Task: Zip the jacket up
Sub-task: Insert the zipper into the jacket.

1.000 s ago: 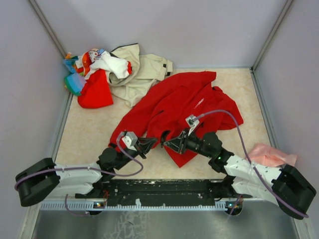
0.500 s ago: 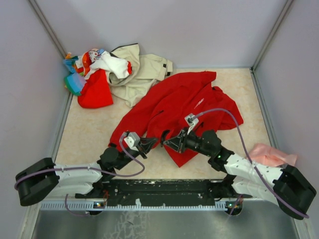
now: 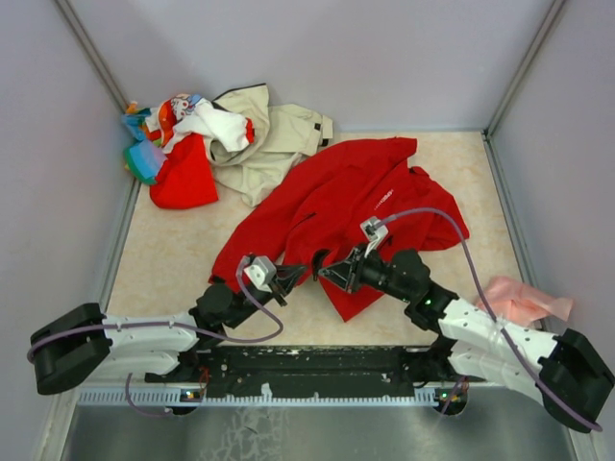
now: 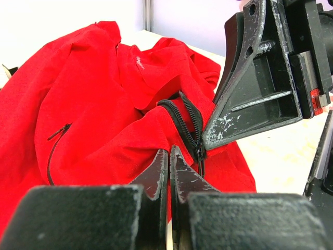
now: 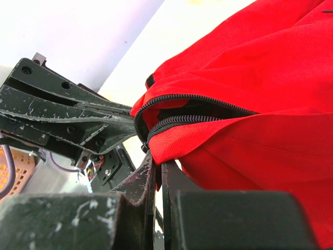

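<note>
"So, what are the jaws doing?"
"The right gripper's (image 5: 155,164) are pinching the jacket's (image 3: 336,197) hem beneath the zipper (image 5: 197,117). The left gripper's (image 4: 169,156) are pressing together alongside; they are holding cloth."
"Why there?"
"Probably steadying the zipper for closing. The jacket is lying mid-table (image 3: 173,259)."

Jacket (image 3: 336,206) bright red w/ black zip teeth (image 4: 190,117), black pocket zip (image 4: 49,161), small white chest logo (image 3: 384,199). Other clothes: beige jacket (image 3: 279,134), plain red garment (image 3: 183,181), mixed clothes (image 3: 168,115) in white, orange, blue & green prints, pink cloth (image 3: 519,300). Tabletop (image 3: 168,254) pale cream, faintly marbled; walls (image 3: 336,58) light grey-lilac; left gripper (image 4: 169,153) & right gripper (image 5: 157,161) black w/ whitish scuffs, arm shells (image 3: 144,336) white, cables (image 3: 423,211) purple.
</note>
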Robot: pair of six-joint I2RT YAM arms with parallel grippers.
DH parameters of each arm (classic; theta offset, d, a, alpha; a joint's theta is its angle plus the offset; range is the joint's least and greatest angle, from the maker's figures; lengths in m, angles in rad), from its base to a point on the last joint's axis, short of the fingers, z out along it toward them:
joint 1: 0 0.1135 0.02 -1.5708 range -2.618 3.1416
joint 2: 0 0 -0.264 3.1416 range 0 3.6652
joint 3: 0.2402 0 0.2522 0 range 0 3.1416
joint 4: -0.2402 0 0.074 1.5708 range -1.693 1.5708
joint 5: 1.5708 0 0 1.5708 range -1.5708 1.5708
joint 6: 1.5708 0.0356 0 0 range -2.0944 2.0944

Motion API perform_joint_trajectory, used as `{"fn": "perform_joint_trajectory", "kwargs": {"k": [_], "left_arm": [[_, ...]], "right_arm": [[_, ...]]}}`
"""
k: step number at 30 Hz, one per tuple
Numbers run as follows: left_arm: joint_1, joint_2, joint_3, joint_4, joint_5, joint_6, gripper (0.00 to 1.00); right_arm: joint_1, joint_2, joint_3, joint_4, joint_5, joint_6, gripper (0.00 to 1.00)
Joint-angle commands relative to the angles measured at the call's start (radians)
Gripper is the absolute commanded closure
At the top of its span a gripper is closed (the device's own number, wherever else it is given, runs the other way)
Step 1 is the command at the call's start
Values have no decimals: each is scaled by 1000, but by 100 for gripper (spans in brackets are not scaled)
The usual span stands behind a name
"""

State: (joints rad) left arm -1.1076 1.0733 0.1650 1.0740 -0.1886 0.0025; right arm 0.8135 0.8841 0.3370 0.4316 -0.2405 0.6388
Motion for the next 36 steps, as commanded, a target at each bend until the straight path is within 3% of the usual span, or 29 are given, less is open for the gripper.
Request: {"fn": "perform_joint_trajectory", "kwargs": {"k": [1, 6, 17, 24, 30, 36], "left_arm": [[-28, 7, 38, -39, -47, 64, 100], [-61, 21, 56, -60, -108, 123, 100], [-63, 18, 63, -78, -87, 138, 100], [-92, 80, 120, -165, -81, 199, 100], [-167, 142, 148, -147, -162, 301, 100], [-170, 130, 123, -85, -301, 265, 100]], "right_arm": [[-15, -57, 63, 14, 52, -6, 100], [-41, -84, 77, -60, 59, -22, 100], [-42, 9, 148, -157, -28, -52, 100], [-48, -34, 186, -210, 38, -95, 100], [-66, -67, 189, -228, 88, -113, 100], [-69, -110, 153, -251, 77, -91, 100]]}}
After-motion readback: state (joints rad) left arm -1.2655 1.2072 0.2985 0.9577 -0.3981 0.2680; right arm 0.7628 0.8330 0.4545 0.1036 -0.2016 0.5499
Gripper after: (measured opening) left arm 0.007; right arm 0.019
